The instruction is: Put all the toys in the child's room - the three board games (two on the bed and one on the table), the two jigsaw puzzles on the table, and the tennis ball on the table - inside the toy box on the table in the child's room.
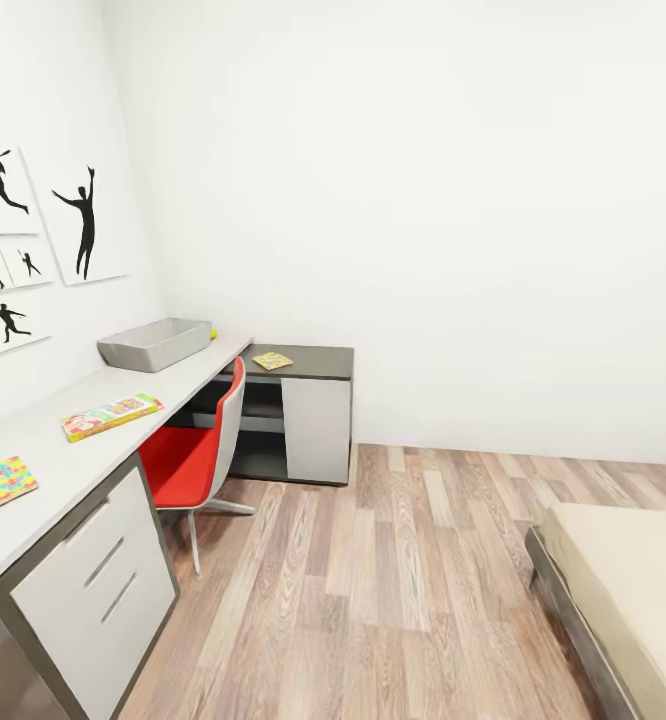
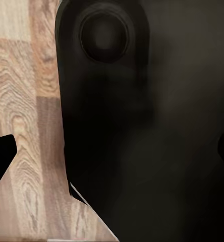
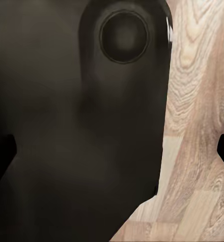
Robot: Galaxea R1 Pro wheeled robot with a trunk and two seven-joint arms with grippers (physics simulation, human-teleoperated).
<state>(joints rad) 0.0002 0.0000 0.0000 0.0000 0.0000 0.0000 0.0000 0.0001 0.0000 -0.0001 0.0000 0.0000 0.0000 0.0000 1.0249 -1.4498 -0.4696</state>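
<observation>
Toy box (image 1: 153,343) on table (image 1: 93,400); both arms' fingers perhaps open, cannot tell.

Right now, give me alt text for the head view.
An L-shaped table along the left wall holds a grey toy box, a board game and two jigsaw puzzles; a red chair is tucked under it.

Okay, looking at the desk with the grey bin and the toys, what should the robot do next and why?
Probably roll toward the long light-grey desk. The shallow grey toy box, the yellow-green-red board game box and the multicoloured jigsaw board all lie there, apparently out of reach. Both wrist views show dark robot body over wood-plank floor, so the arms seem tucked.
</observation>
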